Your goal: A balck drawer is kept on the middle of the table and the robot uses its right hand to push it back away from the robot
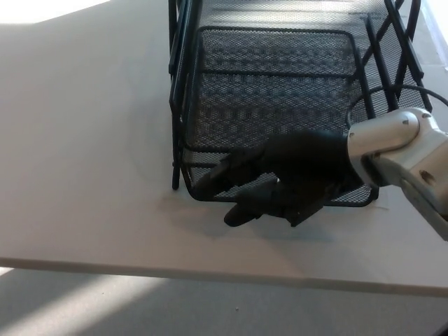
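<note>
Pale grey table point(84, 154) fills our view, with the black mesh drawer point(273, 91) sitting at its middle, toward the far edge. Our right hand point(283, 182) lies flat against the drawer's near front rim, fingers point(224, 175) stretched out and parted, holding nothing. We cannot see our left hand.

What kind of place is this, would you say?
Probably an office or lab workspace: a plain pale table holds a black wire-mesh drawer, the sort that files papers, with the robot's right hand at its front edge and grey floor below.
</note>
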`<state>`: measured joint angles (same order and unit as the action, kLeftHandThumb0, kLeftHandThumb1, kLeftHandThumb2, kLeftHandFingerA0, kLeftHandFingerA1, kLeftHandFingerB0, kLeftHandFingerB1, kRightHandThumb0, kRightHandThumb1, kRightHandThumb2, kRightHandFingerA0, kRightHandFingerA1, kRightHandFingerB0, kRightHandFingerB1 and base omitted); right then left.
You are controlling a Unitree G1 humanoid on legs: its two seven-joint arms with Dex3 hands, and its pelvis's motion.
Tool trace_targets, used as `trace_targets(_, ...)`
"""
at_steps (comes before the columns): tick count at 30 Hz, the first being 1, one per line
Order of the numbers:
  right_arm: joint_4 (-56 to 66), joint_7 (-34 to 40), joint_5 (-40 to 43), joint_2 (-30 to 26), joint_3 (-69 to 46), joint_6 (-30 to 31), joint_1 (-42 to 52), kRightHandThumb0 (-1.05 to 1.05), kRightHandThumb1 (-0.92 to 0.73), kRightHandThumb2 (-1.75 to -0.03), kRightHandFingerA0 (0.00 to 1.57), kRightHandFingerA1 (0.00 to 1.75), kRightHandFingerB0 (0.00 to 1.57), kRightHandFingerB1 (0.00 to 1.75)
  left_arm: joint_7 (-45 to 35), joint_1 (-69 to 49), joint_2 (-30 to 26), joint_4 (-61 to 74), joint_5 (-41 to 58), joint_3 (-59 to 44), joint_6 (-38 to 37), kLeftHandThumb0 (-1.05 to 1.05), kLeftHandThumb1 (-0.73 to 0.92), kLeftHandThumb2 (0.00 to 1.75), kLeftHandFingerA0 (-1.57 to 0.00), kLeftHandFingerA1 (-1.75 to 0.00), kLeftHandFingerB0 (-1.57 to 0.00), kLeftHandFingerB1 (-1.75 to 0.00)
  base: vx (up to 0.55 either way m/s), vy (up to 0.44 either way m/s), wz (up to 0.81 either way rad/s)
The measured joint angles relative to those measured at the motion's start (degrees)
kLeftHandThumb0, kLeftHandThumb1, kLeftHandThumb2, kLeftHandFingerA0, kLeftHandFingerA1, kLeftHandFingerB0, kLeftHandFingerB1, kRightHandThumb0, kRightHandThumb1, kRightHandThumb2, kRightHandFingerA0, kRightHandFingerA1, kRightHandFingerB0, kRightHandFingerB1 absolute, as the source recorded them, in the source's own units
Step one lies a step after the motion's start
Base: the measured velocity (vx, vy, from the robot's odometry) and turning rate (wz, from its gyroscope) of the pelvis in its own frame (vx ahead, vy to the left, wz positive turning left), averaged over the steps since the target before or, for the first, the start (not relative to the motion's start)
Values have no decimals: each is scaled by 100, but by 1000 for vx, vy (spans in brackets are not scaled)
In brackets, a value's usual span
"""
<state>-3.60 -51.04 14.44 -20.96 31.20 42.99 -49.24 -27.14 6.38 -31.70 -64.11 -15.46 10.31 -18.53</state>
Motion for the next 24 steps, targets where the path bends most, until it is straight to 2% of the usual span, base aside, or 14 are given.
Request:
trace_targets(4,-291,-24,-78,136,-5,-97,3,-74,-63,-98,0,42,13,36,2,-6,0,0,-2,1,0,-70,80,65,-22,-29,-18,-27,0,0,0)
trace_targets(5,-371,-30,-92,170,-10,-127,3,-84,-66,-96,2,42,8,34,2,-6,-1,-2,-3,2,0,-71,80,65,-22,-29,-18,-27,0,0,0)
trace_targets(6,-461,-35,-107,206,-14,-159,3,-84,-66,-96,2,42,8,34,3,-6,-1,-4,-3,2,0,-71,80,65,-22,-29,-18,-27,0,0,0)
trace_targets(7,-554,-40,-128,245,-24,-190,4,-67,-82,-64,13,30,12,24,4,-6,-1,-4,-4,4,-1,-71,81,65,-21,-29,-17,-27,0,0,0)
trace_targets(8,-606,-44,-142,264,-29,-210,4,-67,-82,-64,13,30,12,24,4,-6,-1,-4,-5,5,-1,-71,81,65,-21,-29,-17,-27,0,0,0)
trace_targets(9,-656,-48,-156,279,-38,-233,3,-69,-61,-96,6,44,4,40,5,-6,-1,-3,-6,9,-2,-70,80,65,-22,-29,-18,-27,0,0,0)
trace_targets(10,-757,-52,-178,308,-55,-272,3,-69,-61,-96,6,44,4,40,6,-5,-1,-1,-7,17,-4,-70,80,65,-22,-29,-18,-27,0,0,0)
trace_targets(11,-788,-52,-187,315,-57,-283,3,-35,-52,-107,0,49,0,47,6,-5,-1,-1,-7,18,-4,-71,80,65,-21,-29,-18,-27,0,0,0)
trace_targets(14,-891,-47,-264,338,-76,-365,35,-36,-51,-106,0,50,0,47,6,-5,-1,-2,-6,18,-7,-71,80,65,-21,-29,-18,-27,0,0,0)
trace_targets(15,-886,-46,-286,338,-81,-396,72,-83,-66,-96,2,41,9,35,6,-4,-1,-3,-6,18,-8,-71,80,65,-21,-29,-17,-27,0,0,0)
trace_targets(16,-847,-45,-300,334,-87,-427,131,-83,-66,-96,2,41,9,35,6,-3,-1,-2,-5,17,-10,-71,80,65,-21,-29,-17,-27,0,0,0)
trace_targets(17,-691,-45,-322,302,-84,-480,258,-74,-66,-96,5,39,8,32,4,0,-1,-1,-4,16,-12,-72,80,65,-21,-29,-18,-27,0,0,0)
trace_targets(24,647,-122,-452,-84,147,-708,1033,-74,-69,-99,5,37,7,27,1,2,0,1,-3,14,-12,-70,80,65,-20,-29,-18,-27,0,0,0)
